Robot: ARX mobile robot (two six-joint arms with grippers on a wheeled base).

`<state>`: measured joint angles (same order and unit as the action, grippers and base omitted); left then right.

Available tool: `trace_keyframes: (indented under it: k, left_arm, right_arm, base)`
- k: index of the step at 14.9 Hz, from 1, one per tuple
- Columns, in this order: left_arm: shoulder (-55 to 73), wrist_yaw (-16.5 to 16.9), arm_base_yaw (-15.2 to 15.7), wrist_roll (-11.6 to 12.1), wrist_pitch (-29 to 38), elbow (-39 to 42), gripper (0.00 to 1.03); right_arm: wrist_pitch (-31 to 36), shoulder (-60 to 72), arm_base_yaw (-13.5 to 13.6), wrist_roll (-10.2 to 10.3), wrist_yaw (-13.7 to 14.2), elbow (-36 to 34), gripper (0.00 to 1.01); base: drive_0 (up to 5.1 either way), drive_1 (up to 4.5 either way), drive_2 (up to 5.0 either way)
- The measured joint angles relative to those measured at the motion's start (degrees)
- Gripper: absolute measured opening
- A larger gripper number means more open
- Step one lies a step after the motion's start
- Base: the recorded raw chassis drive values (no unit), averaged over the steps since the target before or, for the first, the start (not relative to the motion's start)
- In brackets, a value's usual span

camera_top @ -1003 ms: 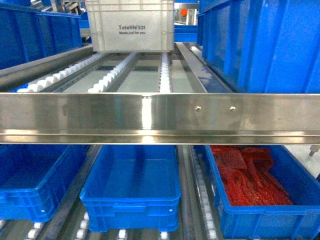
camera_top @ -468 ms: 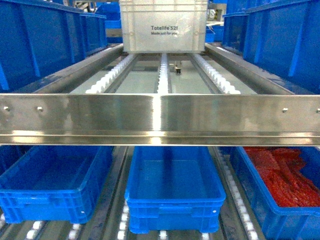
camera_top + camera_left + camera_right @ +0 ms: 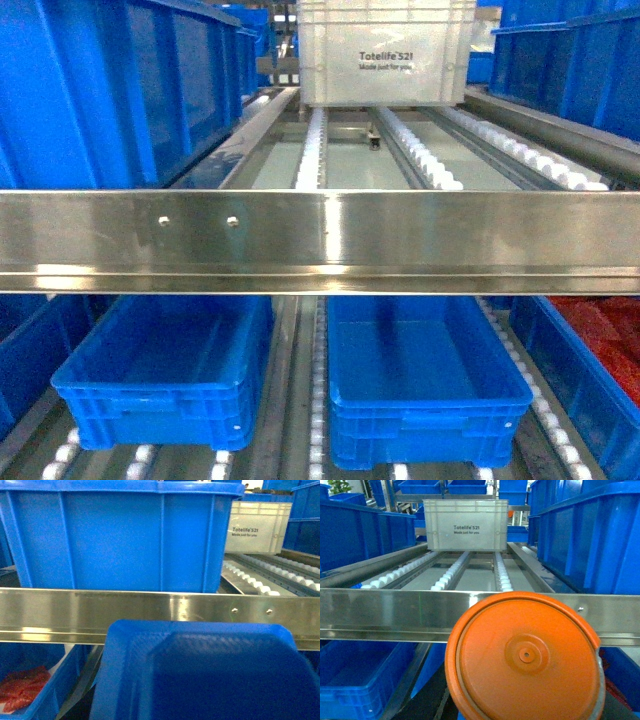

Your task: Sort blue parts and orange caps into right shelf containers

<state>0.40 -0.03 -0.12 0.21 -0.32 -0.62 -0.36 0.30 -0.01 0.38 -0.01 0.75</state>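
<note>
A blue part fills the bottom of the left wrist view, very close to the lens, hanging in front of the steel shelf rail. It covers my left gripper's fingers. An orange cap fills the lower right wrist view the same way, flat face to the camera, and hides my right gripper's fingers. Neither gripper shows in the head view. Deep blue containers stand on the roller shelf at the left and at the far right of the head view.
A steel front rail crosses the head view. Behind it stands a white Totelife crate on roller tracks, with a tall blue bin at the left. Below are two shallow blue bins and one with red material.
The head view has swung left. The white crate and the lower bins have slid rightward in the frame, and the red-filled bin is now at the right edge.
</note>
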Motion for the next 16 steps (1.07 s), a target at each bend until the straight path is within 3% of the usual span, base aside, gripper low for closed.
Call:
trace_keyframes:
  k: [4, 16]
  left_arm:
    - [0.0, 0.0, 0.0, 0.0, -0.11, 0.0, 0.42]
    - [0.0, -0.11, 0.0, 0.0, -0.07, 0.0, 0.42]
  right_arm:
    - [0.02, 0.0, 0.0, 0.0, 0.0, 0.0, 0.43]
    - [0.0, 0.0, 0.0, 0.0, -0.2, 0.0, 0.43]
  base:
    - [-5.0, 2.45, 2.5]
    - [0.0, 0.0, 0.0]
